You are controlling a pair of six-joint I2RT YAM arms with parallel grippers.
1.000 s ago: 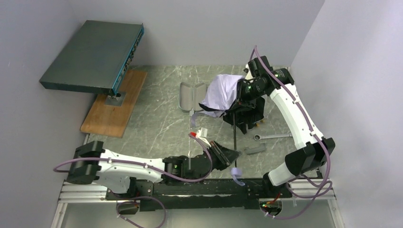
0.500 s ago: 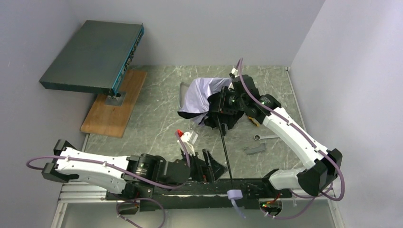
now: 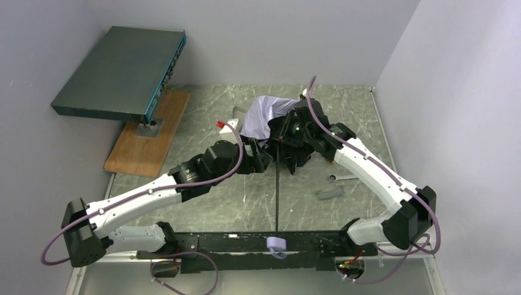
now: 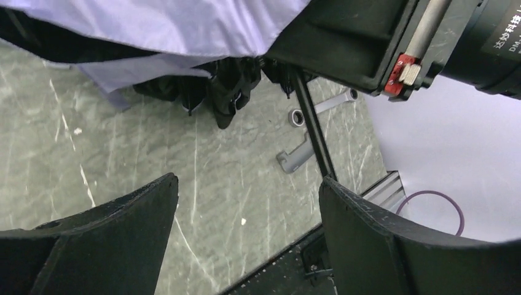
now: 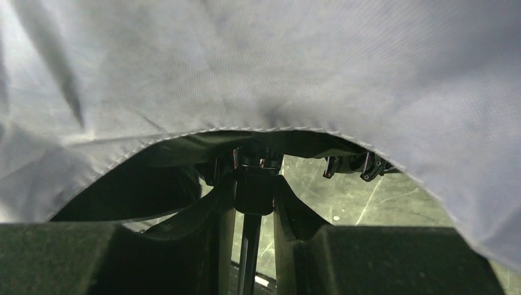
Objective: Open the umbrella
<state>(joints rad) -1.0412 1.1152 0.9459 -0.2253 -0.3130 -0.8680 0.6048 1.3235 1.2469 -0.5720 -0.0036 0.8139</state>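
A robotics lab cell. Plain grey walls (image 3: 258,37) box in a marbled surface (image 3: 209,104) with the left arm (image 3: 141,196), right arm (image 3: 375,169) and a wrench (image 3: 341,177).

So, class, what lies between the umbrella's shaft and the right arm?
Beside the umbrella shaft, a wrench and a small grey bar; see the top external view.
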